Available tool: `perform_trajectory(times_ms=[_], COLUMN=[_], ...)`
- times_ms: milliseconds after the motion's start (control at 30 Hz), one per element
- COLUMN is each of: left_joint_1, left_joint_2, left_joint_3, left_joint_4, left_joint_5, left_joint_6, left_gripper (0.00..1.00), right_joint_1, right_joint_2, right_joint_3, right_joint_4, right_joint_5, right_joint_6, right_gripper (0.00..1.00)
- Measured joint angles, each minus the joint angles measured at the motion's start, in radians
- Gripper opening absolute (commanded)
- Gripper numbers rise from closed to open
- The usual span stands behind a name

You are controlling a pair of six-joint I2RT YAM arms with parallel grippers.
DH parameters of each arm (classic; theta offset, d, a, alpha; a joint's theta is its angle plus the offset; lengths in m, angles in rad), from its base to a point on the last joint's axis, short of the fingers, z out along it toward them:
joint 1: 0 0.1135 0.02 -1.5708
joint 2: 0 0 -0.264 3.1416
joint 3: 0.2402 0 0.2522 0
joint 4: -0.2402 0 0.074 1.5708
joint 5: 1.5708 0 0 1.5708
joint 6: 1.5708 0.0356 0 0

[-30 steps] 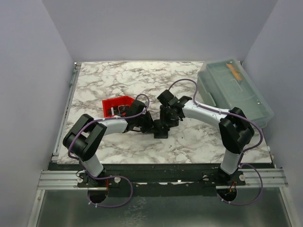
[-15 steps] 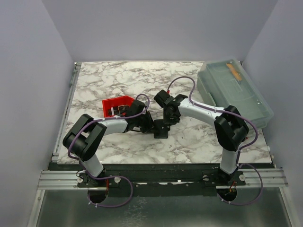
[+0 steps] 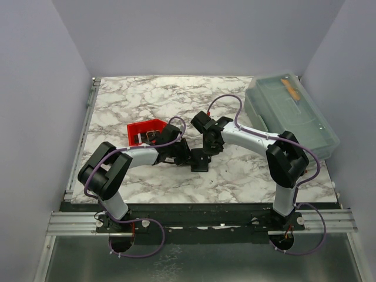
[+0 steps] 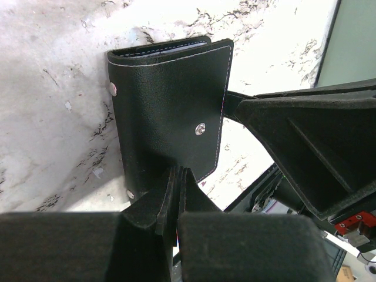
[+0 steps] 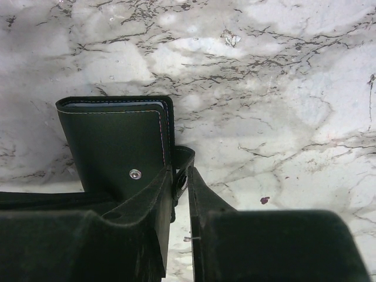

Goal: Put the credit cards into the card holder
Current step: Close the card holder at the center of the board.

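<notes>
Mid-table, between the two wrists, the black card holder [image 3: 200, 160] lies folded, with pale edges showing at its open end. The left gripper [image 4: 177, 183] is shut, resting on the holder's front cover. The right gripper [image 5: 179, 179] has just narrowed from wide onto the snap tab [image 5: 181, 157]. Likely both arms are now set to work the flap.

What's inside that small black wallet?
Only a thin pale edge peeks out at the card holder's top end; its black flap covers everything else, so the contents are hidden.
</notes>
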Motion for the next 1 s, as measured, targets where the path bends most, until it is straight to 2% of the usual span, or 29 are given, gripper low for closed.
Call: perform_trajectory(times_ms=[67, 167, 367, 533, 733, 1000], left_joint_1=[0.0, 0.0, 0.0, 0.0, 0.0, 0.0], left_joint_2=[0.0, 0.0, 0.0, 0.0, 0.0, 0.0], left_joint_3=[0.0, 0.0, 0.0, 0.0, 0.0, 0.0], left_joint_4=[0.0, 0.0, 0.0, 0.0, 0.0, 0.0], left_joint_5=[0.0, 0.0, 0.0, 0.0, 0.0, 0.0], left_joint_6=[0.0, 0.0, 0.0, 0.0, 0.0, 0.0], left_gripper=[0.01, 0.01, 0.01, 0.01, 0.01, 0.01], right_joint_1=[0.0, 0.0, 0.0, 0.0, 0.0, -0.006], right_joint_2=[0.0, 0.0, -0.005, -0.008, -0.026, -0.095], right_joint_3=[0.0, 0.0, 0.0, 0.0, -0.025, -0.14], right_joint_4=[0.0, 0.001, 0.003, 0.004, 0.031, 0.193], right_joint_5=[0.0, 0.0, 0.0, 0.0, -0.005, -0.118], right_joint_6=[-0.002, -0.006, -0.01, -0.012, -0.021, -0.064], right_gripper=[0.26, 0.27, 0.1, 0.01, 0.0, 0.0])
